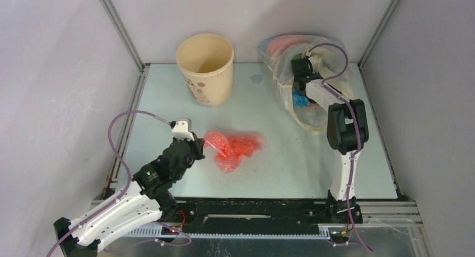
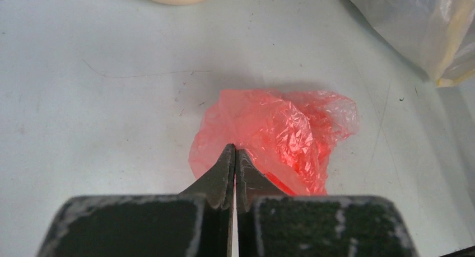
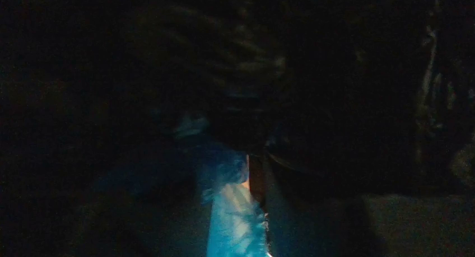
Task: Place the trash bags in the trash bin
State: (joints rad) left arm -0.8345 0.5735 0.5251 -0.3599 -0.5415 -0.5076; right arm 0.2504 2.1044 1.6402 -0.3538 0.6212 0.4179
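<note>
Trash bin [image 1: 205,68], cream, stands upright at the far left of the table [image 1: 280,167] in the top view. Red trash bag [image 1: 234,148] lies crumpled mid-table, well apart from the trash bin. Left gripper [image 1: 199,150] sits at that bag's left edge. Right gripper [image 1: 299,80] is pushed into a clear sack [image 1: 336,83] at far right; its jaws are partly open. Left wrist view: jaws pressed together, tips at the red bag's near edge. Right wrist view: nearly black, only blue film [image 3: 235,218] is lit.
</note>
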